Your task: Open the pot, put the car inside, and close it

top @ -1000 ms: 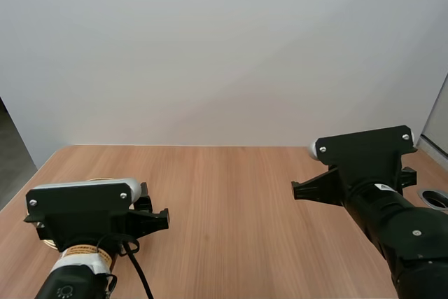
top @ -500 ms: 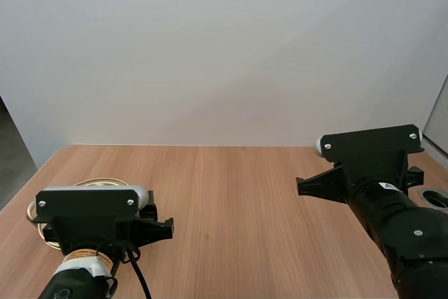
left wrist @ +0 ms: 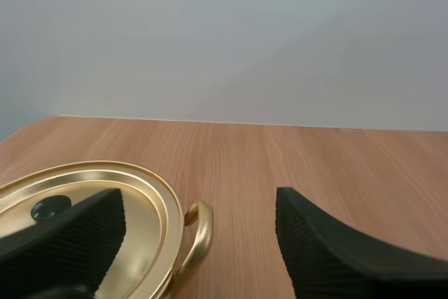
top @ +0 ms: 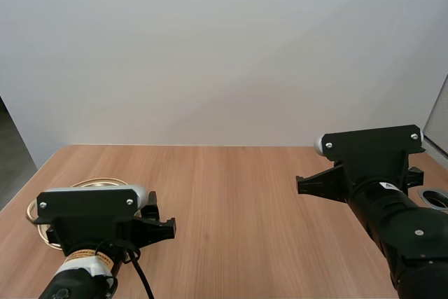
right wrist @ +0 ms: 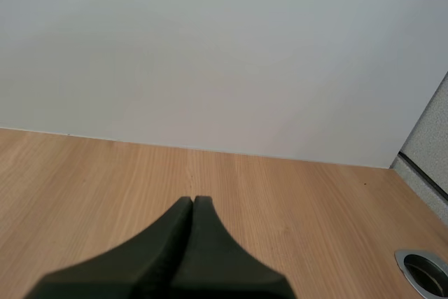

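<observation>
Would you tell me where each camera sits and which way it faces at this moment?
High view: behind and above the arm bases, facing forward and down over the table; left arm and right arm show.
Left wrist view: on the left arm, facing forward over the gold lid of the pot; open left jaws show.
Right wrist view: on the right arm, facing forward along the table; shut right jaws show.
Shared: high and left wrist views both catch the pot.

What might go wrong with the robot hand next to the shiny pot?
The open left gripper hovers above the handle, not the knob on the lid. Closing lower down might grab the handle and drag the pot. The pot also sits near the left edge of the table, so a nudge might push it off.
</observation>
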You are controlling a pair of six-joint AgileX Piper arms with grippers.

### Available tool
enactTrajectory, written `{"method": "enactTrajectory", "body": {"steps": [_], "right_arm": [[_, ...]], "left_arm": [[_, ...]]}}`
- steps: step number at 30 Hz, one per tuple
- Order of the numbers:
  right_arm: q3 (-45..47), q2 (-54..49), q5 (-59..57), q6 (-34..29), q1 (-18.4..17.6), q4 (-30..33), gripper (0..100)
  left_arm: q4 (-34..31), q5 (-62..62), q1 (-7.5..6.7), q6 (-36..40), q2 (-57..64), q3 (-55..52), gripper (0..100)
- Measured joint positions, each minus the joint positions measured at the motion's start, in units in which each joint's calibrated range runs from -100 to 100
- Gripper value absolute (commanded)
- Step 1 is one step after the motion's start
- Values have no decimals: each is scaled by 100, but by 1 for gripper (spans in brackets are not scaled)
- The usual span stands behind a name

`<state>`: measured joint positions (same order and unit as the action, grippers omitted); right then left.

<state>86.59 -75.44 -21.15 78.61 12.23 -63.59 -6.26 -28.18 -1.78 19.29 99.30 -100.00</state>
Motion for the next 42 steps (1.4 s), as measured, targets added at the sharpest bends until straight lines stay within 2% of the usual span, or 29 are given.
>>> {"method": "enactTrajectory", "body": {"steps": [1, 2, 4, 9, 16, 20, 26, 32, 34, 38, 42], "right_arm": [[0, 0, 0, -11, 0, 0, 0], [0, 0, 0, -11, 0, 0, 0], [12, 0, 0, -11, 0, 0, 0], [38, 0, 0, -11, 0, 0, 0], [807, -39, -65, -11, -18, -24, 0], [1083, -346, -65, -2, -243, -27, 0], [1341, -1197, 82, -27, -904, 9, 0], [1341, -1450, 254, -27, -1061, 41, 0], [1341, -2038, 917, -143, -1217, 202, 0], [1341, -2098, 1323, -578, -1217, 174, 0], [1341, -2386, 1711, -586, -1217, 472, 0]], "left_arm": [[0, 0, 0, -27, 0, 0, 22], [0, 0, 0, -16, 0, 0, 1], [0, 0, 0, -16, 0, 0, 4], [-34, 90, 0, -76, 0, 0, 3], [-47, 148, 0, -76, 0, 0, 3], [-47, 148, 0, -76, 0, 0, 3], [-47, 148, 0, -76, 0, 0, 3], [-47, 148, 0, -76, 0, 0, 3], [-47, 148, 0, -76, 0, 0, 3], [-47, 148, 0, -76, 0, 0, 3], [-47, 148, 0, -76, 0, 0, 3]]}}
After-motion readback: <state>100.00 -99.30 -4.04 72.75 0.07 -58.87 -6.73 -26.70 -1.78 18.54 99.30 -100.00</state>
